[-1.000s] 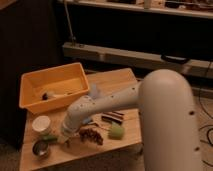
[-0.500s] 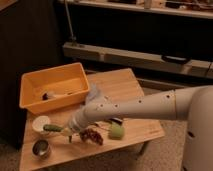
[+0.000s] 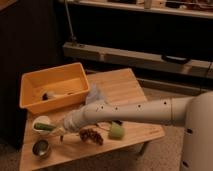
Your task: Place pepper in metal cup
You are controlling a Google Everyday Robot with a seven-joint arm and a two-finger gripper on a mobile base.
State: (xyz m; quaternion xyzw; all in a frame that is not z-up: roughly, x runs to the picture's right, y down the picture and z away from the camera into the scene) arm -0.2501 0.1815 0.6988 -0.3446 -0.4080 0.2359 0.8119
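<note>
My arm reaches in from the right, stretched low and nearly level across the wooden table, forearm pointing left and slightly down. My gripper sits at the front-left part of the table, just beside the white cup.

The pepper shows as a slim green bar lying across the white cup's top, at my gripper's tip. Judged from its position, the gripper is holding the pepper, though the contact itself is hidden by the wrist.

The metal cup stands just in front of the white cup, near the table's front-left corner, apart from the pepper. Pepper not yet in it.

Handling judgement: the pepper is light, fairly stiff but bendable, with waxy smooth skin that could slip. Best held near mid-length so neither end droops. It looks longer than the cup mouth is wide, so it should go in tip-first and tilted, else it will bridge the rim. The cup looks light and may tip if nudged.

Other items: 1 orange bin behind, 1 brown cluster and 1 pale-green object under my forearm.
</note>
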